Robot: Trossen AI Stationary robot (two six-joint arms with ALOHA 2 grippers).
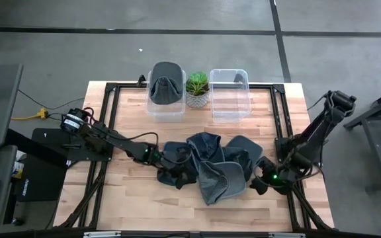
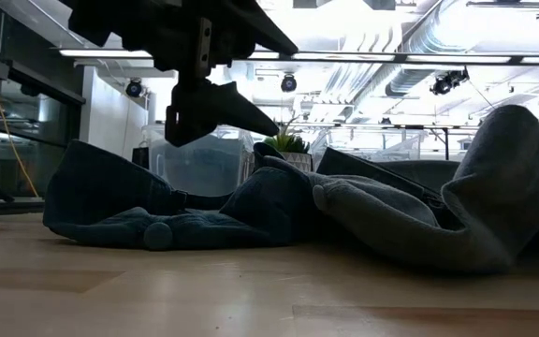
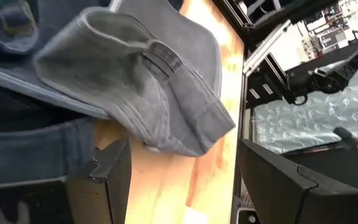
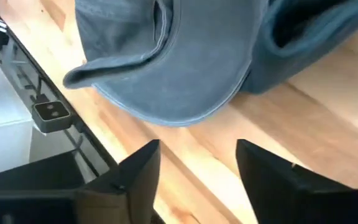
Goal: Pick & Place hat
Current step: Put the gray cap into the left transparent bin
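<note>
Heaped grey hats (image 1: 213, 165) mid wooden table (image 1: 131, 198) (one hat (image 1: 166, 82) binned at 11 o'clock). Left gripper (image 1: 177, 178) at 9, right gripper (image 1: 262, 180) at 3, fingers spread, empty. Concrete floor (image 1: 78, 46) around.

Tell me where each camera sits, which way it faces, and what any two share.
High: overhead, straight down on the table, both arms, the hat pile.
Low: table height, level across the hats; one gripper hangs above.
Left wrist: past the left gripper, jaws open, at a grey hat.
Right wrist: past the right gripper, jaws open, at a brim.
All share the hats.
</note>
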